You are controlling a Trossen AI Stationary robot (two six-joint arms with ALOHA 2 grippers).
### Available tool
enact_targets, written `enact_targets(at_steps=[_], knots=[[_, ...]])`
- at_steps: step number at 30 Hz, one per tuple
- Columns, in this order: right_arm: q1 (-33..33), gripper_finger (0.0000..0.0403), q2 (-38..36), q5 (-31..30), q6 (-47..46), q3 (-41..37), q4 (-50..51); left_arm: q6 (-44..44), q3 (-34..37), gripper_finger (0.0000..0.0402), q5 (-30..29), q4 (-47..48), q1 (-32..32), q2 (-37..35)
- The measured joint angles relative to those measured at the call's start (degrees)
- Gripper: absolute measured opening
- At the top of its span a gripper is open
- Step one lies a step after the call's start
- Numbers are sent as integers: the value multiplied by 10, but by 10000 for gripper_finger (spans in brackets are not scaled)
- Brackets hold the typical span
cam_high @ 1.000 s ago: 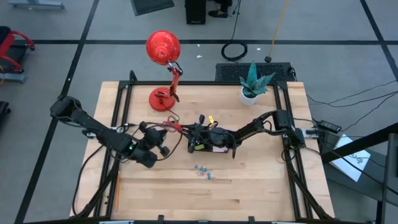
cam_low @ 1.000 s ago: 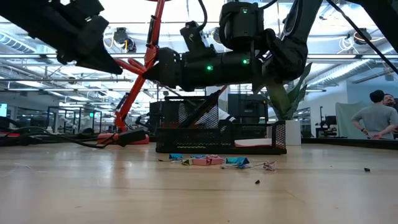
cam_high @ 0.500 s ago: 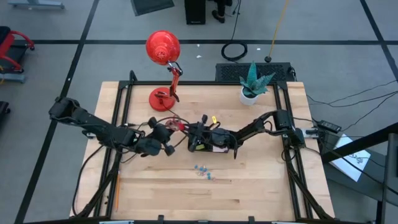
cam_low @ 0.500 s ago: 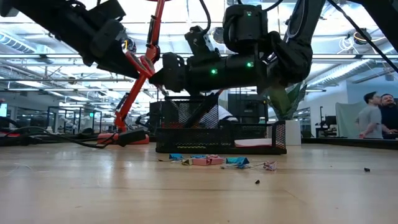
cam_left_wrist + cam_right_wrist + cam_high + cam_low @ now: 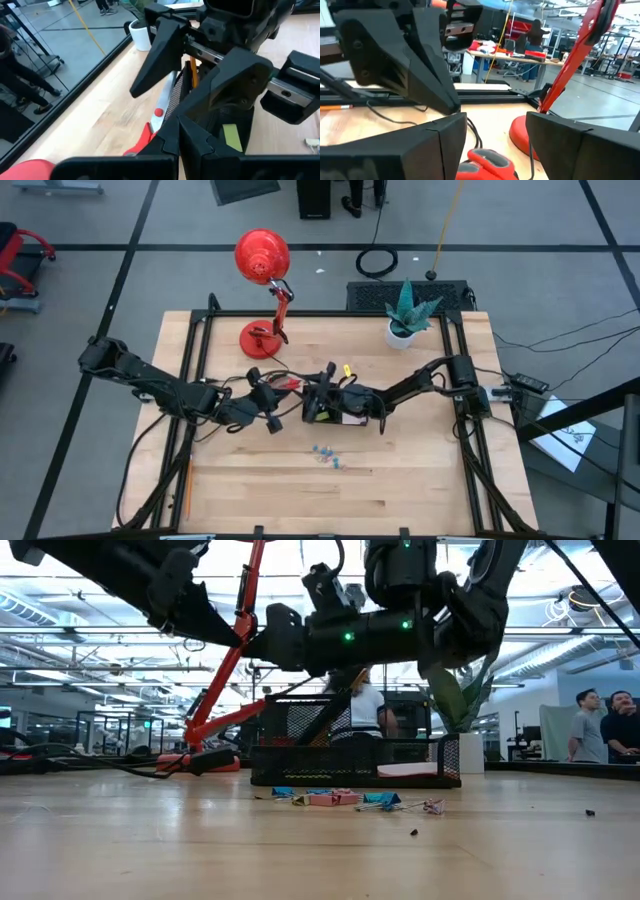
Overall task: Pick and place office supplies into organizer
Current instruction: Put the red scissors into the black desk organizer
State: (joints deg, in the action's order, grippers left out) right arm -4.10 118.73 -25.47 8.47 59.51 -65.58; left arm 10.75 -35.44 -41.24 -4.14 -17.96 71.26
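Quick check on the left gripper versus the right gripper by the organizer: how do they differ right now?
The left gripper has its jaws shut; the right gripper has its jaws apart. In the high view the left gripper sits just outside the organizer, to its left, while the right gripper is above the organizer's left end. Both point at each other, close to the red-handled scissors.

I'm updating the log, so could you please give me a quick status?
Left gripper jaws shut beside red-handled scissors. Right gripper jaws open at its handles. Clips on table, outside organizer. Both arms crowd it.
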Motion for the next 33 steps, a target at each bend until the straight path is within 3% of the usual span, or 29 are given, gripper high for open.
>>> enact_targets(at_steps=[7, 17, 26, 33], knots=[[-2, 177, -21, 0, 0, 0, 57, 24, 0, 5, -8, 27, -18, 0], [-15, 164, -52, -2, 26, 0, 60, 71, 0, 5, -50, 95, -67, 0], [-15, 159, -71, -19, -3, 1, 119, 240, 0, 5, -50, 221, -106, 0], [-19, 142, -71, -18, -22, 1, 136, 344, 0, 5, -14, 300, -134, 0]])
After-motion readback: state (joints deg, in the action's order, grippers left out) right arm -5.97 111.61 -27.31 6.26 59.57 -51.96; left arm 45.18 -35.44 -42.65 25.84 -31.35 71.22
